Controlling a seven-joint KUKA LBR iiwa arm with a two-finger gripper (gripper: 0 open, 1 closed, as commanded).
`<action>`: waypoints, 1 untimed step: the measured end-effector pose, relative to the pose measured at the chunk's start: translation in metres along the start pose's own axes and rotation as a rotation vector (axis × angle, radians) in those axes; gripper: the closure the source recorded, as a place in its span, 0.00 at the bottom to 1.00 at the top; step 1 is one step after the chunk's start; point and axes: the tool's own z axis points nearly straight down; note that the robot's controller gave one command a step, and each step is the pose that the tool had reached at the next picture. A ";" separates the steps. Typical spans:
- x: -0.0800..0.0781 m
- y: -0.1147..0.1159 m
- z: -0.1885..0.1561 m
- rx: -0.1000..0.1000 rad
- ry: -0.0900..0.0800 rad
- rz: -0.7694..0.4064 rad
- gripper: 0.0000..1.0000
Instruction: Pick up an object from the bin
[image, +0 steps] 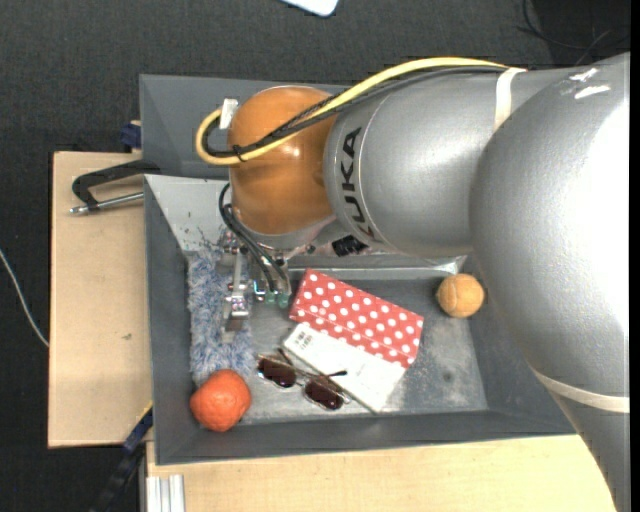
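Down in grey bin, jaws spread above blue cloth, orange ball, sunglasses, red dotted box.

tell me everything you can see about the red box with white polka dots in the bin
The red rectangular box with white polka dots looks thin, like cardboard or wrapped paper. It lies flat near the middle of the grey metal bin, its long side slanting down to the view's right. Its lower edge overlaps a white flat packet. The tan ball sits apart to its right; the gripper hangs just off its upper left corner.
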 end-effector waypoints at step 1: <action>-0.002 -0.001 -0.004 -0.002 -0.009 -0.007 0.00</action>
